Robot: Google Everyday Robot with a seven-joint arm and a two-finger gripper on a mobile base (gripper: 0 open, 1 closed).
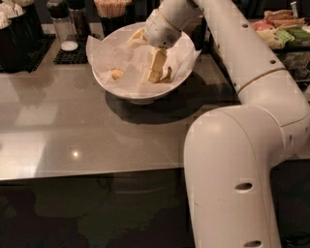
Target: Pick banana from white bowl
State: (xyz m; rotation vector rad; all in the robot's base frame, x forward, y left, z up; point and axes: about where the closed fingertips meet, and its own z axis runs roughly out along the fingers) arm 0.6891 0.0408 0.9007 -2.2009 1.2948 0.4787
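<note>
The white bowl (140,92) stands on the grey counter and is lined with crumpled white paper. A small yellow bit of banana (116,74) shows at the left inside the bowl, and the rest seems hidden by the paper. My gripper (155,68) reaches down into the middle of the bowl, to the right of that yellow bit and apart from it. A darker yellow sliver (167,75) lies right beside the gripper's tip. I cannot tell whether the gripper touches it.
Dark containers and a shaker (63,24) stand on black mats behind the bowl on the left. A cup of sticks (114,9) is at the back. Food trays (283,29) are at the right. My arm's large links (232,160) fill the right foreground.
</note>
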